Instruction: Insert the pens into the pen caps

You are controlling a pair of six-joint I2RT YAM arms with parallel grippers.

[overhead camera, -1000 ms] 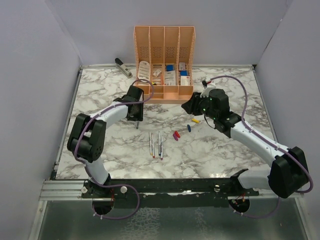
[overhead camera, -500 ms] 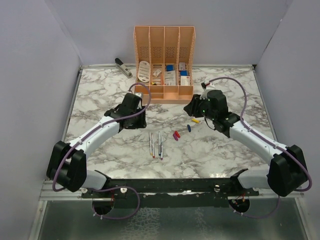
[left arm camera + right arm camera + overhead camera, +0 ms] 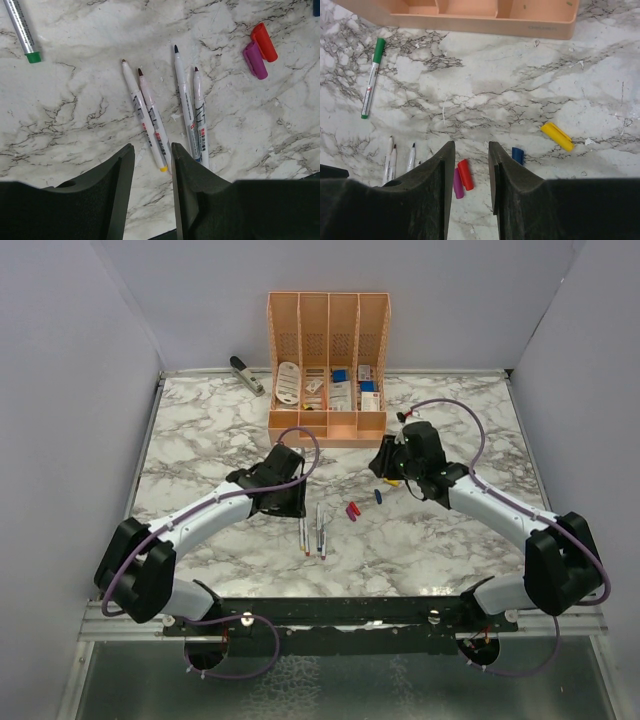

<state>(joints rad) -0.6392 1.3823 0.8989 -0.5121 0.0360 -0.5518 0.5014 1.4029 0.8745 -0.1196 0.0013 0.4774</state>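
On the marble counter [image 3: 200, 430], four bare pens [image 3: 185, 102] lie side by side under the left jaws, which are slightly open and empty. Beyond, the right jaws, also slightly open and empty, hang over the purple, red, blue and yellow caps [image 3: 465, 175]. A green-capped pen [image 3: 371, 80] lies farther left. An organiser [image 3: 328, 428] and a stapler [image 3: 246, 374] stand before grey walls [image 3: 70, 360].

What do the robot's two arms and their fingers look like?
Both the left arm and right arm have white link shells, black joint housings and a purple cable looped alongside. The left fingers and right fingers are matte black, tapering to narrow tips.
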